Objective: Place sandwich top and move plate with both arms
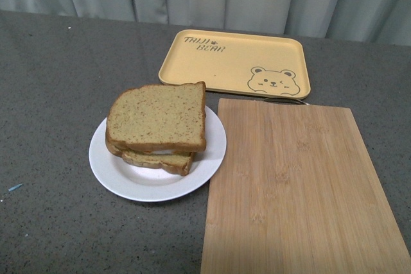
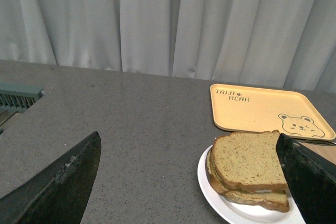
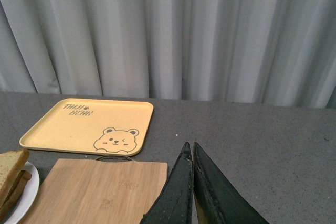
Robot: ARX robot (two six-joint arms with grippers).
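The speckled tan-brown square bread slice (image 1: 157, 117) lies on a second slice (image 1: 160, 160) on the round white plate (image 1: 148, 185), hiding the filling except for a pale sliver (image 1: 157, 151). The bamboo cutting board (image 1: 302, 190), right beside the plate, is cut off at the near edge. Bare grey tabletop (image 1: 51, 94) spreads left of the plate. The left gripper (image 2: 188, 137) is spread wide and empty. The right gripper (image 3: 190, 146) is pinched together on nothing.

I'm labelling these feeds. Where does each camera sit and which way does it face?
Front view: on the robot's body, looking down at the round white plate, speckled brown sandwich top, yellow rectangular tray and wooden cutting board; no arm shows.
Left wrist view: on the left arm, facing the pale curtain past plate and tray; left tool open.
Right wrist view: on the right arm, facing the curtain past board and tray; right tool shut.
All three share tray and plate.
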